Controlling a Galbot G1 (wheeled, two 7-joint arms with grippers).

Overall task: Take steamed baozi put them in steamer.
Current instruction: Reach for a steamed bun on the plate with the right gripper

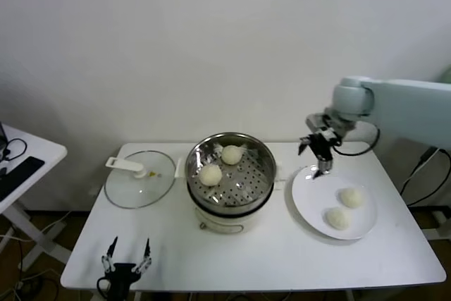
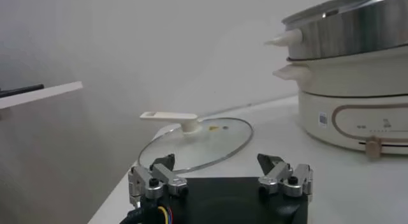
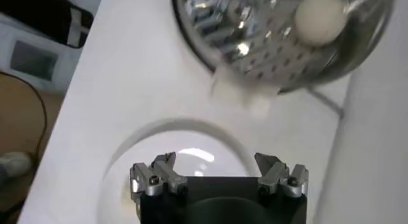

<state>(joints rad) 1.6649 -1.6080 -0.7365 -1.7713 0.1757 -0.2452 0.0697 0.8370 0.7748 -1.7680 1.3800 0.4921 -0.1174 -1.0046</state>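
Two creamy-white baozi (image 1: 232, 154) (image 1: 210, 175) lie in the shiny steel steamer (image 1: 262, 160) on its white pot base at the table's middle. Two more baozi (image 1: 351, 197) (image 1: 337, 218) lie on the flat white plate (image 1: 308, 192) to the right. My right gripper (image 1: 320, 163) hangs open and empty above the plate's far-left rim; its wrist view shows the plate (image 3: 159, 136) below the open fingers (image 3: 159, 171) and one baozi (image 3: 320, 19) in the steamer (image 3: 255, 46). My left gripper (image 1: 127, 257) is open and empty at the table's front-left edge.
A glass lid (image 1: 137, 181) with a white handle (image 1: 125, 166) lies flat left of the steamer; it also shows in the left wrist view (image 2: 204, 139). A second white table (image 1: 28, 153) with a dark device stands far left. A wall runs behind the table.
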